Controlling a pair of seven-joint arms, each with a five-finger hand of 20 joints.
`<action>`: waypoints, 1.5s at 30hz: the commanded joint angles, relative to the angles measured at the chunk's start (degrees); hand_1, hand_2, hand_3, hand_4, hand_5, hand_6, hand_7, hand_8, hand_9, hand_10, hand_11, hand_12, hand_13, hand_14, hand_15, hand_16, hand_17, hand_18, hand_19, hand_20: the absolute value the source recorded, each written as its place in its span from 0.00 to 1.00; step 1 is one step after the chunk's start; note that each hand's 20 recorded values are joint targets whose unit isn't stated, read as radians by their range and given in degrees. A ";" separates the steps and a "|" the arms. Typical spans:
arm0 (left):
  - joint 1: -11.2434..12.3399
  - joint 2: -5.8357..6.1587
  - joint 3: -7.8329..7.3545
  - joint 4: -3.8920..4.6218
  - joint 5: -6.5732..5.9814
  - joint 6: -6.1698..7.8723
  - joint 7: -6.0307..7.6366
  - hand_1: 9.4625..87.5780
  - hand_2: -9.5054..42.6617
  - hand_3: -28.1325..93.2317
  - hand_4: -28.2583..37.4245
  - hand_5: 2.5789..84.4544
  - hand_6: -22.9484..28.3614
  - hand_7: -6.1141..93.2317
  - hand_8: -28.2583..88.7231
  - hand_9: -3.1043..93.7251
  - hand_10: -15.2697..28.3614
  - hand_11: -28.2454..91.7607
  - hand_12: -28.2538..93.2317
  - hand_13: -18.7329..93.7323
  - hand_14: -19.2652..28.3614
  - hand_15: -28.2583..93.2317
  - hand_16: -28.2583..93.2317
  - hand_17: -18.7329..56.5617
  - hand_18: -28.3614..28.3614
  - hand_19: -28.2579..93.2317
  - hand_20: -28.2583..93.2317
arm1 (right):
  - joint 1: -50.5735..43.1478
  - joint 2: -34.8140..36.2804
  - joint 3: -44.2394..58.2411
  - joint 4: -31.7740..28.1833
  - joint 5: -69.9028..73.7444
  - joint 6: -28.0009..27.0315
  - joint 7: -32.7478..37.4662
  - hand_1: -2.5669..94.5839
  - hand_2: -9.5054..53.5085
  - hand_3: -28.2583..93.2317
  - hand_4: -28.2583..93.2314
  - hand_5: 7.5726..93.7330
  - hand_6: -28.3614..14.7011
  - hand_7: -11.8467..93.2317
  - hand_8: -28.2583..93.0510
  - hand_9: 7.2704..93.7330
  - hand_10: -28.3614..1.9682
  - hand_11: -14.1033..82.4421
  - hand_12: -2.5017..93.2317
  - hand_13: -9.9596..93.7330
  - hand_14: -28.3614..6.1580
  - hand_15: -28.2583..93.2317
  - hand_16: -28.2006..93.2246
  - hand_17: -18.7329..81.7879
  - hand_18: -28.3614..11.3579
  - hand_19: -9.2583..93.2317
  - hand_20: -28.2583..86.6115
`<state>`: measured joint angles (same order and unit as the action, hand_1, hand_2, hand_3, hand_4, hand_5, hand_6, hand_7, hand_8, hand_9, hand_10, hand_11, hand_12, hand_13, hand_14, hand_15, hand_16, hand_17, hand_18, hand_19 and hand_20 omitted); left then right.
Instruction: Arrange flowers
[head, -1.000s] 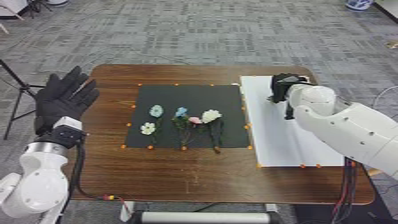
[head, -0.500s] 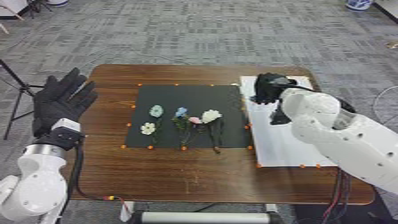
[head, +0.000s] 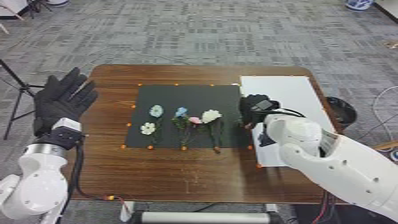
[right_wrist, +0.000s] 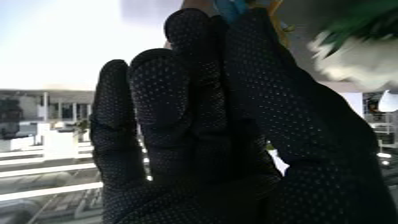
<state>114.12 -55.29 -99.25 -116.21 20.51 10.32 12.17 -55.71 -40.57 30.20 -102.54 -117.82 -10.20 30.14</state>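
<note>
the blooms look light and easily crushed, the stems thin and probably bendy, so a gentle pinch on the stem just under the head should serve best. five flowers lie on one dark mat (head: 173, 92): pale blue flower (head: 156, 110), blue flower (head: 181, 112), pink flower (head: 195, 120), white flower (head: 211, 116), cream flower (head: 147, 128). right hand (head: 254, 107), by one white board (head: 289, 92), keeps fingers nearly straight, thumb close, the gap narrow, another small blue flower held at the fingertips; left hand (head: 62, 102) is spread wide.
</note>
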 joint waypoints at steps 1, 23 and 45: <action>0.46 0.00 -0.02 0.12 -0.18 -0.49 0.62 0.23 0.45 0.79 0.00 0.43 0.62 0.12 0.18 0.31 0.69 0.37 0.31 0.35 0.73 0.40 0.21 0.15 0.76 0.50 0.30 | -0.22 -0.88 -1.42 -1.76 -1.04 1.36 0.37 0.60 0.00 0.79 0.01 0.69 0.67 0.56 0.34 0.85 0.69 0.32 0.51 0.76 0.63 0.73 0.57 0.47 0.20 0.76 0.57; 1.86 -0.94 -1.75 -0.51 -0.38 -0.80 -0.40 0.22 0.46 0.79 0.00 0.43 0.62 0.12 0.18 0.31 0.69 0.37 0.31 0.35 0.73 0.39 0.21 0.15 0.76 0.49 0.30 | -1.63 -1.27 1.56 -3.52 -1.19 0.53 -0.19 0.48 0.00 0.82 0.01 0.67 0.62 0.33 0.16 0.76 0.56 0.45 0.35 0.75 0.57 0.76 0.51 0.46 0.17 0.77 0.55; 4.06 -5.01 -4.55 -0.10 5.88 -3.36 -0.65 0.20 0.43 0.79 0.00 0.43 0.61 0.10 0.18 0.31 0.68 0.35 0.30 0.35 0.68 0.35 0.21 0.15 0.76 0.48 0.29 | -27.04 -4.31 39.98 -12.41 18.79 12.89 -7.98 0.29 0.23 0.80 0.06 0.48 0.51 0.23 0.17 0.56 0.35 0.30 0.22 0.62 0.40 0.58 0.40 0.43 0.22 0.67 0.43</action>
<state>115.75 -56.89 -101.82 -116.43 22.45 9.38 12.10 -74.01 -42.14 58.50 -114.69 -106.50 -4.83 24.30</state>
